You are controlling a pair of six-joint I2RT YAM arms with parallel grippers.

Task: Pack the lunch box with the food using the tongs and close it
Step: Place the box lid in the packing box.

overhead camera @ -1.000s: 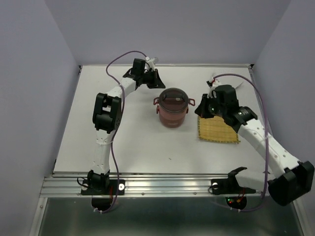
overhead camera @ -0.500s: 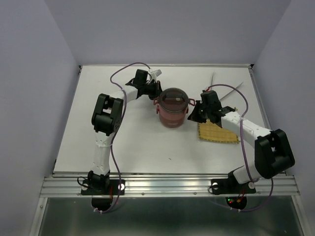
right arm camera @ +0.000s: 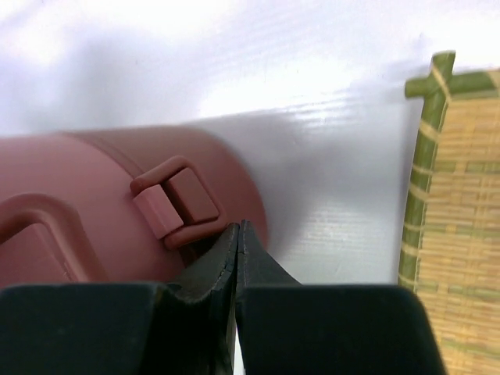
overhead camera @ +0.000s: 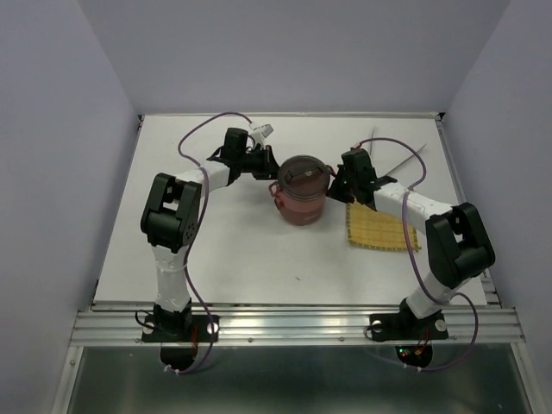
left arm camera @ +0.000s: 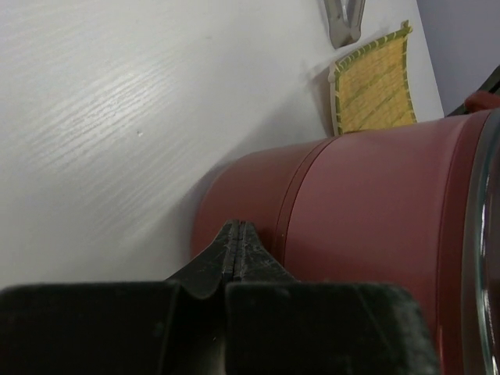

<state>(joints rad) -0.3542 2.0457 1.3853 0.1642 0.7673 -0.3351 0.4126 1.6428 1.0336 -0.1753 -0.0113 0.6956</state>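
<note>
1. The lunch box (overhead camera: 302,191) stands stacked with its lid on, directly between the two grippers.
2. The left gripper (left arm camera: 236,234) is closed on nothing, its tips right at the box wall.
3. The right gripper (right arm camera: 237,234) is also closed and empty, its tips just below the box's side latch (right arm camera: 176,205).
4. The mat (right arm camera: 461,234) lies to the right gripper's right.
5. The tongs (left arm camera: 345,19) lie well ahead of the left gripper, past the mat.

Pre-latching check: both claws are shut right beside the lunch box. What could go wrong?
Left claw, shut, points at the lunch box wall near its seam: a push might slide or tip the stack.
Right claw, shut, sits beside the latch: it may slip off rather than snap it.
</note>
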